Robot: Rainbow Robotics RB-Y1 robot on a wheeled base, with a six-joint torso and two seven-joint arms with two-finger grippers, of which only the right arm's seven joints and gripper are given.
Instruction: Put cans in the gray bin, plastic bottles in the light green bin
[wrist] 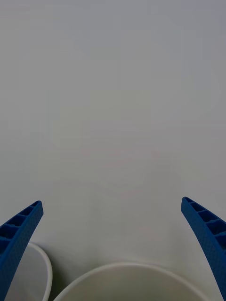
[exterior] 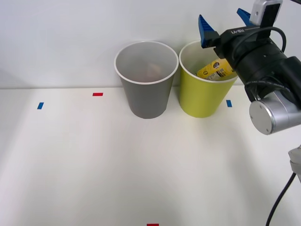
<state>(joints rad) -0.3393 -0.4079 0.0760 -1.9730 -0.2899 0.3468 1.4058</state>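
Front view has the right gripper (exterior: 225, 24) up at about one o'clock, spread wide and holding nothing, poised just above the rim of the light green bin (exterior: 202, 96). The yellow plastic bottle (exterior: 215, 69) lies tilted inside that bin, its printed side leaning against the rim toward three o'clock, partly hidden by the arm. That slant suggests it was let fall rather than set down, which suits a deep tapered container. The gray bin (exterior: 146, 94) stands just beside it at nine o'clock, rims nearly touching, so either drop-off sits within one short reach. Its pale inside appears empty. From the right wrist view, the blue fingers (wrist: 21, 233) stand far apart, with a white rim (wrist: 129, 269) directly beneath, confirming the release point.
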